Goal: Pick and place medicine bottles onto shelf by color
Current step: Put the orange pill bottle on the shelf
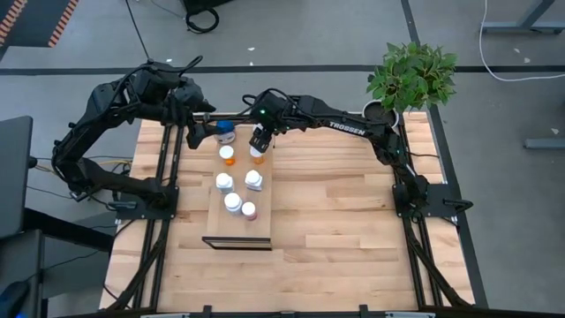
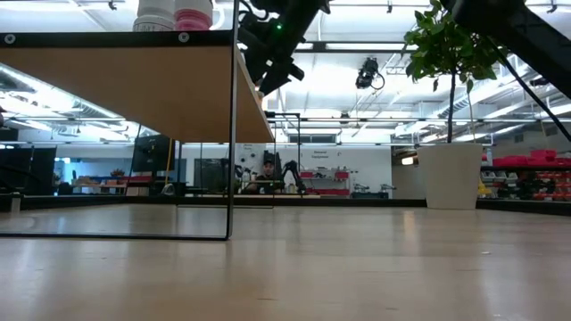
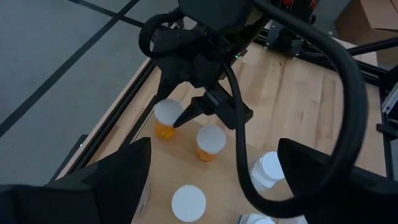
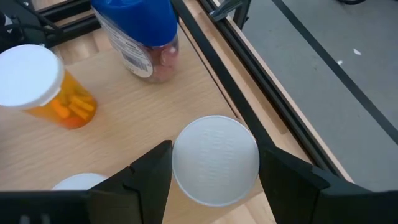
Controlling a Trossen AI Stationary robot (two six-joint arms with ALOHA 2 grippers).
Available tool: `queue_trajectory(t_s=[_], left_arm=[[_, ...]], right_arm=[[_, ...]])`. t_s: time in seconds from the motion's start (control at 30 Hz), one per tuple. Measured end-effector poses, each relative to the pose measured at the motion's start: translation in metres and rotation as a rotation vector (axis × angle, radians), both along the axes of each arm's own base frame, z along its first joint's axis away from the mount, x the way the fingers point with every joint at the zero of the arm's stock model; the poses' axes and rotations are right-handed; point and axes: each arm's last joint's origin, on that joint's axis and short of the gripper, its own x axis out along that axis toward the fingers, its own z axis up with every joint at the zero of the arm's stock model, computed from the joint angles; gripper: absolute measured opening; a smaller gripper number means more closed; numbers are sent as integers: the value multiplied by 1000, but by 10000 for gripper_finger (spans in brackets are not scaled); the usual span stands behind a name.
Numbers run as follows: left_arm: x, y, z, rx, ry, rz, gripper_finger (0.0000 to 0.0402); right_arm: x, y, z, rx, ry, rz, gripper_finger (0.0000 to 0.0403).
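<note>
The shelf (image 1: pixel 261 221) is a raised light-wood board on a dark frame; the low view shows it from below (image 2: pixel 134 89). Several bottles stand on it: a blue-capped one (image 1: pixel 226 134), three orange ones (image 1: pixel 228 155) (image 1: pixel 257 159), three white ones (image 1: pixel 224 183) and a pink one (image 1: pixel 249 211). My right gripper (image 1: pixel 259 143) is over the far right orange bottle (image 3: pixel 165 119), shut on it. My left gripper (image 1: pixel 198 132) hovers just left of the blue-capped bottle, open and empty (image 3: pixel 217 186). My right gripper has the orange bottle's white cap (image 4: pixel 215 160) between its two fingers (image 4: pixel 149 180), which lie against opposite sides of the cap. The fingers come from above, pointing down. The bottle is upright, its base on the shelf near the far edge.
A potted plant (image 1: pixel 413 72) in a white pot (image 1: pixel 381 113) stands at the table's far right corner. Dark frame rails (image 1: pixel 168 203) run along both table sides. Bare slatted tabletop (image 1: pixel 353 221) lies to the right of the shelf.
</note>
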Motion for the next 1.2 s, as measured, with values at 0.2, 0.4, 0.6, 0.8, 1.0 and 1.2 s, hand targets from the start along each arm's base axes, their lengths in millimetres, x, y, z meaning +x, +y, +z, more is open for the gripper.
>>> queue_trajectory(t_s=[0.2, 0.4, 0.6, 0.8, 1.0, 1.2], left_arm=[[0, 0, 0, 0, 0, 0, 355], [0, 0, 0, 0, 0, 0, 355], [0, 0, 0, 0, 0, 1, 355], [0, 0, 0, 0, 0, 1, 355], [0, 0, 0, 0, 0, 0, 355], [0, 0, 0, 0, 0, 0, 355]], right_arm=[[0, 0, 0, 0, 0, 0, 226], [0, 0, -9, 8, 29, 0, 226], [1, 1, -9, 15, 22, -8, 226], [1, 1, -9, 12, 21, -4, 232], [4, 1, -7, 13, -15, 0, 255], [5, 1, -7, 19, -28, 5, 266]])
